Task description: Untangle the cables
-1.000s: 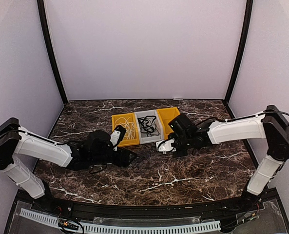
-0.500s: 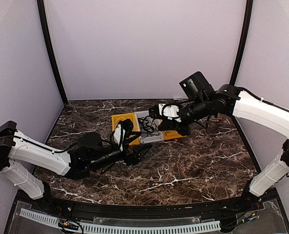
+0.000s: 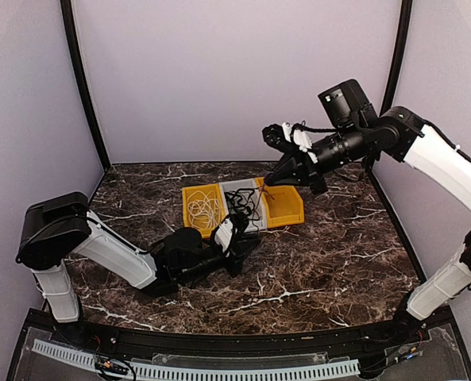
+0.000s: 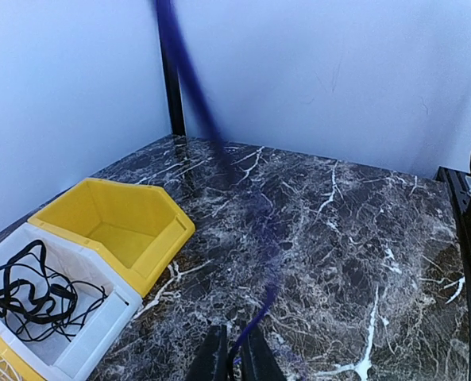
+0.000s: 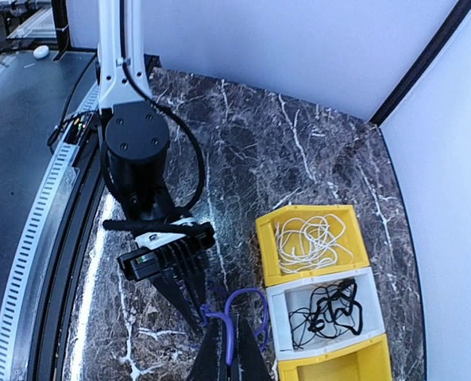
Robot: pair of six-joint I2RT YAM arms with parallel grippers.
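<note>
A thin dark purple cable (image 4: pixel 262 313) runs slack from my left gripper (image 4: pixel 233 362) up to my right gripper (image 5: pixel 229 361). Both grippers are shut on it. The left gripper (image 3: pixel 243 246) hangs low over the table in front of the bins. The right gripper (image 3: pixel 276 179) hangs high above the bins, with a small loop of the purple cable (image 5: pixel 244 290) just ahead of its fingers. A white cable (image 5: pixel 310 238) lies coiled in the left yellow bin (image 3: pixel 189 194). A black cable (image 5: pixel 326 313) lies in the middle white bin (image 5: pixel 276 295).
A third bin, yellow (image 3: pixel 292 213), stands empty to the right of the white one. The three bins sit side by side at the table's middle back. Dark marble table (image 3: pixel 330 262) stretches around them, with black frame posts (image 3: pixel 84 87) at the back corners.
My right arm rose from the table to high above the bins, drawing the purple cable up. My left gripper slid right toward the bins and shut on the cable.
</note>
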